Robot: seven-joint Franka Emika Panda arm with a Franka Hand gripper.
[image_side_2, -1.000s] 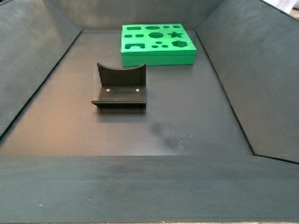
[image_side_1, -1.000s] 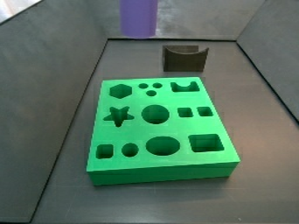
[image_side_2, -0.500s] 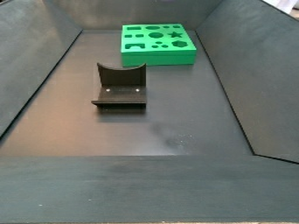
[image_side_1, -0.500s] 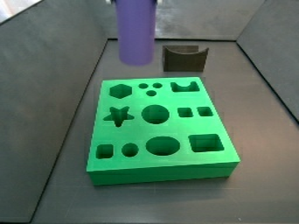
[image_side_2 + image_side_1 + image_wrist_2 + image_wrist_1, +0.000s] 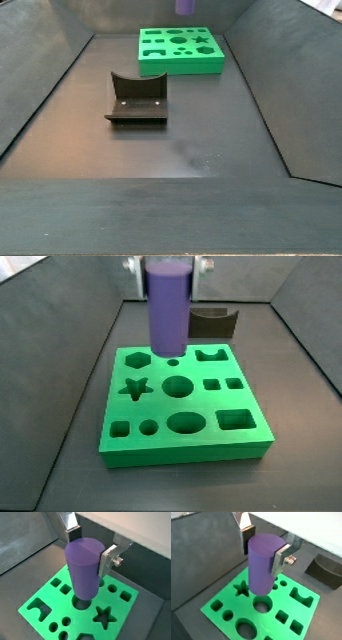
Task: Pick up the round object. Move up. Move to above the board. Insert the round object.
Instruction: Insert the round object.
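The board [image 5: 182, 404] lay flat on the desk [image 5: 201, 140], holes upward to receive pieces. The round object [image 5: 263, 563] hung upright over the board, lower end just above the large round hole [image 5: 262, 604]. The pincer [image 5: 263, 545] gripped its upper sides, keeping it plumb for insertion.

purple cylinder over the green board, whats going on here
The robot arm's end effector is shut on the round object, a purple cylinder, with a silver finger on either side of its upper part. It holds the cylinder upright in the air above the board, and in both wrist views the lower end sits over the large round hole near the board's middle. It is not in the hole yet. The dark fixture stands on the floor behind the board, untouched.
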